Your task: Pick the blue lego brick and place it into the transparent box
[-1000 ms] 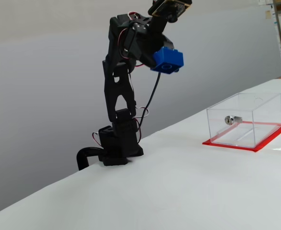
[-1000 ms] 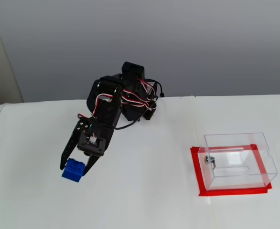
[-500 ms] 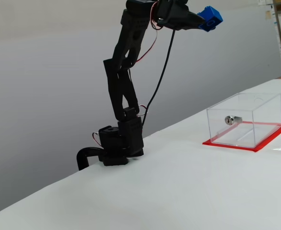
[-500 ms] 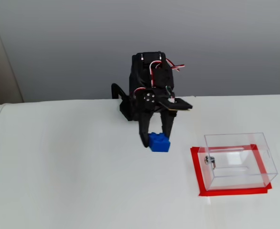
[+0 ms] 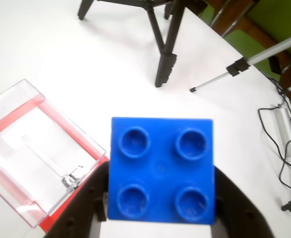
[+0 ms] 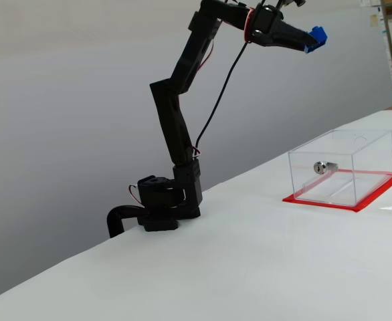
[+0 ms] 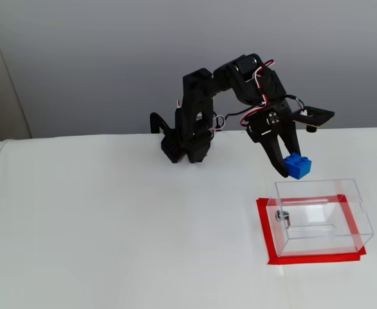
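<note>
Jaws clamped on the blue lego brick, one black finger each side; brick's up in the air w/ studs facing the wrist cam. Transparent box sits on the white desk, below and just beside the brick.

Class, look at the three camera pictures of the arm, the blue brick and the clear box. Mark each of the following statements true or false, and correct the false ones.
1. The gripper holds the blue lego brick in the air. True.
2. The blue lego brick already lies inside the transparent box. False: the wrist view shows the box with no brick in it; the brick is up in the gripper.
3. The transparent box stands on a red base. True.
4. The box has a silver lock cylinder on one wall. True.
5. The face of the brick in the wrist view shows six round studs. False: it shows four.
6. The box lies tipped on its side. False: it stands flat on its base.
</note>
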Motion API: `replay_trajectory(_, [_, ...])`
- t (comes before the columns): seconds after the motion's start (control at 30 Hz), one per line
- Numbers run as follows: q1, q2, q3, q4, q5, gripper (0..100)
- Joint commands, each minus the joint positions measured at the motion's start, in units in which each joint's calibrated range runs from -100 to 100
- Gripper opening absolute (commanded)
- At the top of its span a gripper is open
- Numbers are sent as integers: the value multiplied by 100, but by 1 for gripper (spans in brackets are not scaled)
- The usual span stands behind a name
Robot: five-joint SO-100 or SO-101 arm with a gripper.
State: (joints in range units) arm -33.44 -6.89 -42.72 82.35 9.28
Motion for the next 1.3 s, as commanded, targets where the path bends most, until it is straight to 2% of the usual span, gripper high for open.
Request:
replay_trajectory(0.0, [-453, -240, 492, -45, -51, 8])
replay_trajectory(0.2, [-1059, -138, 1270, -149, -57, 8])
replay_trajectory(0.4, [-1517, -36, 2364, -1220, -57, 8])
replay_trajectory(0.7, [-1813, 405, 2943, -2317, -276, 8])
replay_trajectory(1.27, [-2109, 727, 3024, -2456, -281, 10])
